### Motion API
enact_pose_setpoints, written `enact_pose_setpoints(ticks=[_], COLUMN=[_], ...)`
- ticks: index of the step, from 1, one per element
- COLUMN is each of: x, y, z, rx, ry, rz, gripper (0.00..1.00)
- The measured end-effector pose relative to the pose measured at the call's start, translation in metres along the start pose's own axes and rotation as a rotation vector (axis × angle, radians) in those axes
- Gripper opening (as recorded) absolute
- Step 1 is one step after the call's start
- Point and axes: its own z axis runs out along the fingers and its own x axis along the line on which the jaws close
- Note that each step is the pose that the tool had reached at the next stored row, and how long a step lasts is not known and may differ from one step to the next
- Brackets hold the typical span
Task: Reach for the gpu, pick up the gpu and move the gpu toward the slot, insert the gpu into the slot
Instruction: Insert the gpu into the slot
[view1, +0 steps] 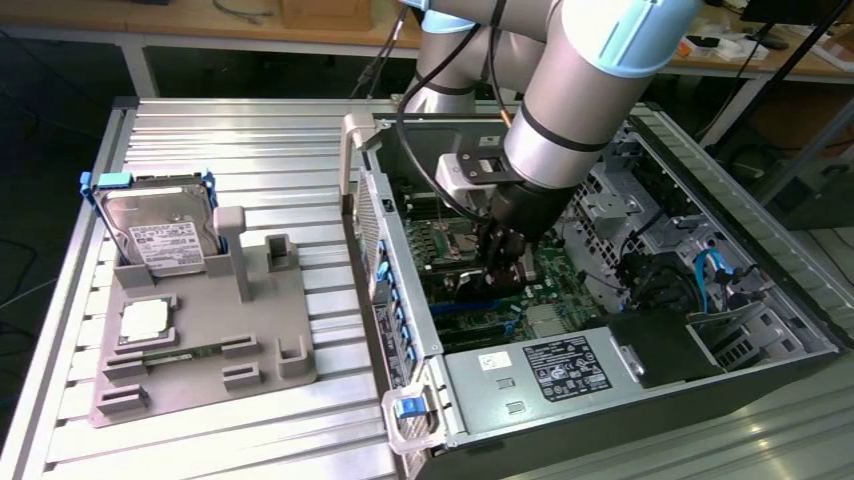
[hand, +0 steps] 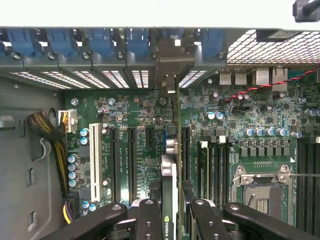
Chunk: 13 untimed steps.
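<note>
In the wrist view the gpu (hand: 170, 175) shows edge-on as a thin dark card standing on the green motherboard (hand: 140, 110). Its grey metal bracket (hand: 168, 65) sits against the rear openings of the case. My gripper (hand: 171, 220) is shut on the card, with one black finger (hand: 149, 220) on each side of it. The slot under the card is hidden by the card itself; other long black slots (hand: 132, 160) run parallel beside it. In the exterior view my gripper (view1: 501, 255) is deep inside the open computer case (view1: 400, 330), low over the motherboard.
A white slot (hand: 94, 160) and a bundle of cables (hand: 50, 135) lie beside the black slots. The processor socket (hand: 262, 192) is on the other side. Outside the case, a grey fixture (view1: 200, 350) holds a hard drive (view1: 160, 235) and a processor chip (view1: 144, 320). A power supply (view1: 561, 365) fills the case's near end.
</note>
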Motion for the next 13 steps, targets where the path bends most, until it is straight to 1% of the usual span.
enact_pose_setpoints(ticks=[13], x=[0.0008], y=[0.0], z=[0.0003], rx=[0.0001], ry=[-0.0003], rz=[0.0], gripper=[0.27])
